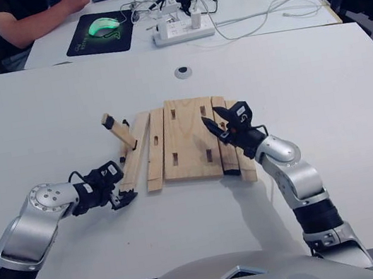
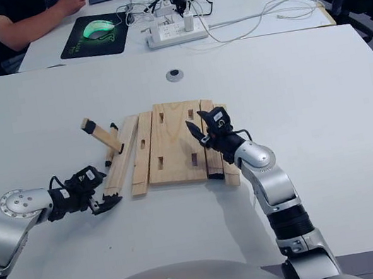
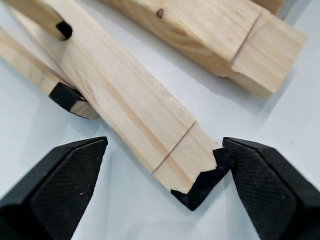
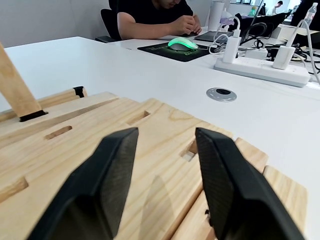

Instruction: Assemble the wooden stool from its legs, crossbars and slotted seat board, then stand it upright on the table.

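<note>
The slotted seat board (image 1: pixel 188 139) lies flat at the table's middle. Two long wooden legs (image 1: pixel 136 161) lie along its left edge and two more legs (image 1: pixel 225 140) along its right edge. A short crossbar (image 1: pixel 117 131) with black ends leans tilted up over the left legs. My left gripper (image 1: pixel 120 193) is open low on the table at the near end of the outer left leg (image 3: pixel 145 120), its fingers (image 3: pixel 60 185) on either side of the black-tipped end. My right gripper (image 1: pixel 216 122) hovers open just above the board's right part (image 4: pixel 150 165), holding nothing.
A round cable grommet (image 1: pixel 182 73) sits in the table behind the parts. Beyond the far edge, another desk carries a power strip (image 1: pixel 183 31), cables and a mouse pad (image 1: pixel 100 32), with a person seated there. Bare tabletop spreads to both sides and in front.
</note>
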Action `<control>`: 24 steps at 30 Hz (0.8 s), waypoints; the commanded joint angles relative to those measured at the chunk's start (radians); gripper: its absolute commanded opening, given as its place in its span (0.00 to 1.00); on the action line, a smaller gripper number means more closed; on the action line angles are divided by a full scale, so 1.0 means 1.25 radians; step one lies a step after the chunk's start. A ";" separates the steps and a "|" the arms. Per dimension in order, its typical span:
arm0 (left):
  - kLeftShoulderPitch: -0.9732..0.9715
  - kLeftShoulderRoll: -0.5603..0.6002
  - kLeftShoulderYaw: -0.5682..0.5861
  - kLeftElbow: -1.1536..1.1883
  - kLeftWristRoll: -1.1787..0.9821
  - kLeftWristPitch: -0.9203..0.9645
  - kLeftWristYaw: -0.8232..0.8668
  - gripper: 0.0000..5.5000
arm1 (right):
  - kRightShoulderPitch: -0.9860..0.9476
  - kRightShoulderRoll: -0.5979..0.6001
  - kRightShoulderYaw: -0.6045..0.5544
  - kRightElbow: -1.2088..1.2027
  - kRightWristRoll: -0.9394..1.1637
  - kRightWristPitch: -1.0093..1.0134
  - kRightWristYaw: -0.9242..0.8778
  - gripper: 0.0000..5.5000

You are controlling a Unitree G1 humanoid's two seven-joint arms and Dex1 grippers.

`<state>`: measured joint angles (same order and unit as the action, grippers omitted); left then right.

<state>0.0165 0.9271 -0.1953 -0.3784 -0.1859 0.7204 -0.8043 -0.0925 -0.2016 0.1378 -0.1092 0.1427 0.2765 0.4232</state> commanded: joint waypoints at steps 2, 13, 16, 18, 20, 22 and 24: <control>-0.025 -0.075 0.053 -0.020 -0.054 0.124 0.049 0.78 | -0.008 -0.002 0.002 0.004 -0.005 -0.001 0.000 0.39; -0.005 -0.126 0.118 -0.069 -0.122 0.321 0.140 0.78 | -0.004 0.007 0.006 0.005 -0.014 -0.007 -0.013 0.39; -0.008 -0.134 0.100 -0.056 -0.095 0.303 0.177 0.78 | -0.001 0.008 0.011 0.004 -0.018 -0.009 -0.014 0.39; -0.012 -0.145 0.091 -0.049 -0.080 0.293 0.201 0.78 | -0.003 0.007 0.014 0.006 -0.022 -0.010 -0.013 0.39; -0.014 -0.157 0.081 -0.048 -0.074 0.289 0.216 0.78 | -0.005 0.007 0.014 0.008 -0.023 -0.010 -0.013 0.39; -0.007 -0.175 0.076 -0.049 -0.078 0.290 0.227 0.78 | -0.009 0.005 0.014 0.014 -0.024 -0.011 -0.011 0.39; 0.000 -0.191 0.077 -0.056 -0.084 0.296 0.236 0.78 | -0.012 0.003 0.015 0.019 -0.024 -0.012 -0.008 0.39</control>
<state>0.0004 0.7100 -0.0819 -0.4475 -0.2932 1.0709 -0.5253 -0.0924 -0.1956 0.1528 -0.0969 0.1235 0.2623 0.4122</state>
